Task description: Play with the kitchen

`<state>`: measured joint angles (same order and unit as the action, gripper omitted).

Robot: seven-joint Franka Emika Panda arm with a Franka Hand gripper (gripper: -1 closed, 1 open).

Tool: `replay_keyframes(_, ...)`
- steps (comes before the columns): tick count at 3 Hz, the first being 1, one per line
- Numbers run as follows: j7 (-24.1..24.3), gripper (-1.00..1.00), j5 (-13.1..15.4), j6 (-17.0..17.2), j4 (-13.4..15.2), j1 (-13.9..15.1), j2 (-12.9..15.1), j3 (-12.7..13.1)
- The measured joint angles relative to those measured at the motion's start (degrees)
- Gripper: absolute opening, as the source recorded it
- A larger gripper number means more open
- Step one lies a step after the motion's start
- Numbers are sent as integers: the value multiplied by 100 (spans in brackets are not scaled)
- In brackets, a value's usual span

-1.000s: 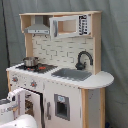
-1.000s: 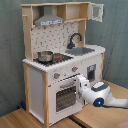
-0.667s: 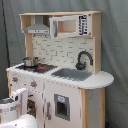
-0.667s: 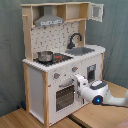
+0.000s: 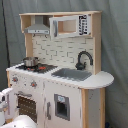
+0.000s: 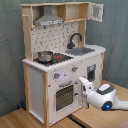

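Note:
The kitchen [image 5: 60, 95] [image 6: 37, 85] is a toy of white panels and light wood. It has a black faucet [image 5: 83, 59] [image 6: 75, 39], a grey sink [image 5: 71, 74] [image 6: 82, 50] and a red-ringed hob [image 5: 41, 67] [image 6: 59, 58]. A small metal pot [image 5: 30, 61] [image 6: 45, 56] stands on the hob. My gripper [image 6: 81, 88] is at the right edge of the windowed oven door [image 6: 64, 95], at the height of its handle. In the first exterior view the gripper [image 5: 4, 103] shows at the left edge, beside the oven door [image 5: 27, 106].
My white arm [image 6: 106, 98] reaches in low from the second exterior view's right, over a wooden table [image 6: 20, 118]. The hood [image 5: 37, 29] [image 6: 49, 21] and an upper cabinet with a windowed door [image 5: 70, 26] [image 6: 96, 12] sit above. Grey curtains hang behind.
My gripper has moved a little closer to the oven door's front. The kitchen and pot have not moved.

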<state>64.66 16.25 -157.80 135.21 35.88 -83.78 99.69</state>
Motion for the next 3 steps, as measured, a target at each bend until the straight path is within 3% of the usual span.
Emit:
replay_keyframes(1, -473, 100, 14, 135, -12, -328, -11, -248)
replay_keyframes(3, -1665, 100, 66, 146, -188, -604, -66, -873)
